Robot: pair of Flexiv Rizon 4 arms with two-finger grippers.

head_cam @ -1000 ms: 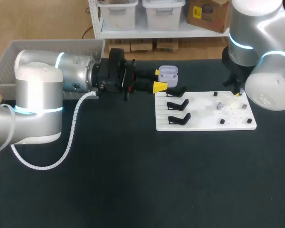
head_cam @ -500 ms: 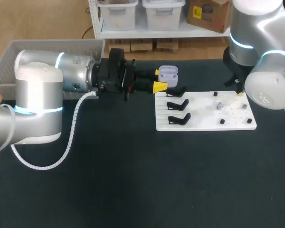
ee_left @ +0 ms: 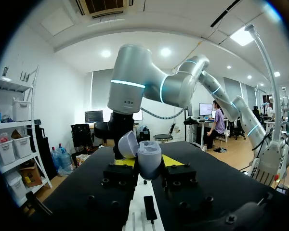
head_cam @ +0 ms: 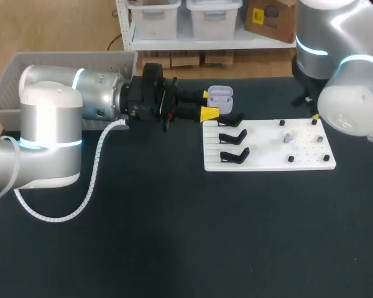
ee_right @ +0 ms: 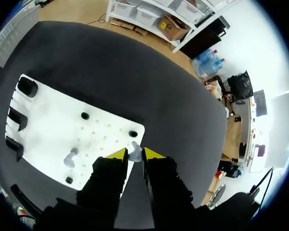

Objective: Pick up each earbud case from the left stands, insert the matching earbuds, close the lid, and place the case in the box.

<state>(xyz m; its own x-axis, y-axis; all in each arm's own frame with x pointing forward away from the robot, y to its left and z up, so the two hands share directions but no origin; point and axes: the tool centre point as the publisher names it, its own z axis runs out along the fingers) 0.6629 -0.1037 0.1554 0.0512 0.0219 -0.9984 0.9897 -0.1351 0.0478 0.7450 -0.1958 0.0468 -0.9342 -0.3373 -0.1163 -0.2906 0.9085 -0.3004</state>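
Left claw [ee_left: 147, 161]: clenched on the pale lilac plastic earbud case [ee_left: 148, 158], lid open.
Right claw [ee_right: 135, 154]: pinching a small lilac earbud [ee_right: 134, 150] above the white pegboard [ee_right: 106, 120].
Bearing: the case lies across the board, on my left.

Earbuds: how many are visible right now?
2. One earbud is pinched in the right gripper; the other earbud lies on the white board. Any inside the earbud case are hidden.

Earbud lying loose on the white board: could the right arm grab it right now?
Probably not yet. Nothing covers the loose earbud on the white board, but the right gripper is already shut on another earbud, so its fingers look occupied.
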